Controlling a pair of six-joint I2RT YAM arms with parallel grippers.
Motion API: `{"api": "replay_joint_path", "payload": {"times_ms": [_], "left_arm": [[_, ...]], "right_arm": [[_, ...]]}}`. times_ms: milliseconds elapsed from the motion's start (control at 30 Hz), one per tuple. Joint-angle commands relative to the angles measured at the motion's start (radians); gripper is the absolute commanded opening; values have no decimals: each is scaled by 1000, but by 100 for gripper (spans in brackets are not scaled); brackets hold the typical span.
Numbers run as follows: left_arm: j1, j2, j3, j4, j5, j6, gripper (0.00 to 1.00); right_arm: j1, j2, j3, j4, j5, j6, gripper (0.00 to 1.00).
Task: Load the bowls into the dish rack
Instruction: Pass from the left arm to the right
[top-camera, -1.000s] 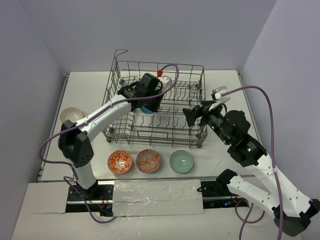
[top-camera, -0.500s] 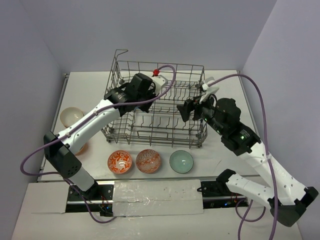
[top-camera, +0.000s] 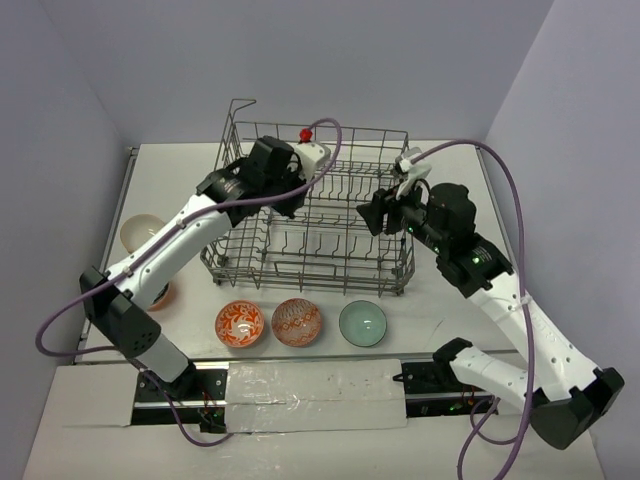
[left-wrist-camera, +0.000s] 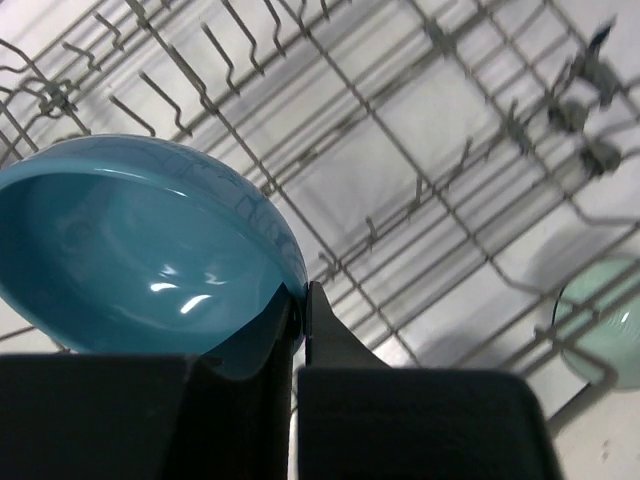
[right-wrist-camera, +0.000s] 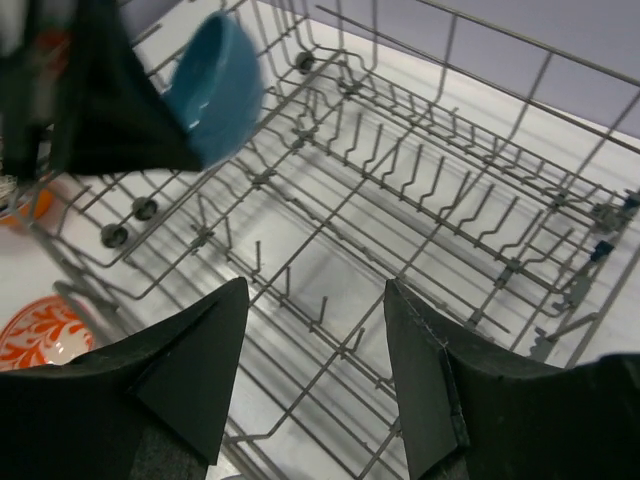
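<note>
Overhead, the dish rack (top-camera: 305, 272) sits in the middle of the table (top-camera: 455, 165). The left gripper (left-wrist-camera: 300, 300) hangs over the rack's middle, slightly left of centre, its fingers pinched tight on the rim of a teal-blue bowl (left-wrist-camera: 140, 245). That bowl is tilted, its hollow turned to the wrist camera, and is held up above the rows of tines. The right gripper (right-wrist-camera: 315, 310) is at the rack's 3 o'clock side, pointing in toward 9 o'clock. Its fingers are spread, with nothing between them but the wire floor below. At the rack's 6 o'clock, three bowls stand in a row on the table: an orange-red patterned bowl (top-camera: 240, 323), a red-brown patterned bowl (top-camera: 297, 322) just beside it, and a pale green bowl (top-camera: 362, 323). A tan bowl (top-camera: 143, 231) lies at the rack's 9 o'clock. An orange bowl (top-camera: 163, 296) at 8 o'clock is half hidden behind the left arm (top-camera: 150, 265).
</note>
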Motion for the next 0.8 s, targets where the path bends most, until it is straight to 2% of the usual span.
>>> {"api": "replay_joint_path", "payload": {"times_ms": [0, 167, 367, 500, 600, 767], "left_arm": [[45, 54, 116, 48, 92, -119, 0], [66, 154, 220, 114, 219, -313, 0], [80, 240, 322, 129, 230, -486, 0], [111, 289, 398, 91, 201, -595, 0], [137, 326, 444, 48, 233, -673, 0], [158, 430, 619, -120, 244, -701, 0]], "right_arm": [[0, -69, -26, 74, -123, -39, 64], [16, -135, -61, 116, -197, -93, 61], [57, -134, -40, 68, -219, -147, 63], [75, -111, 3, 34, -217, -179, 64], [98, -109, 26, -9, -211, -255, 64], [236, -82, 52, -72, -69, -384, 62]]}}
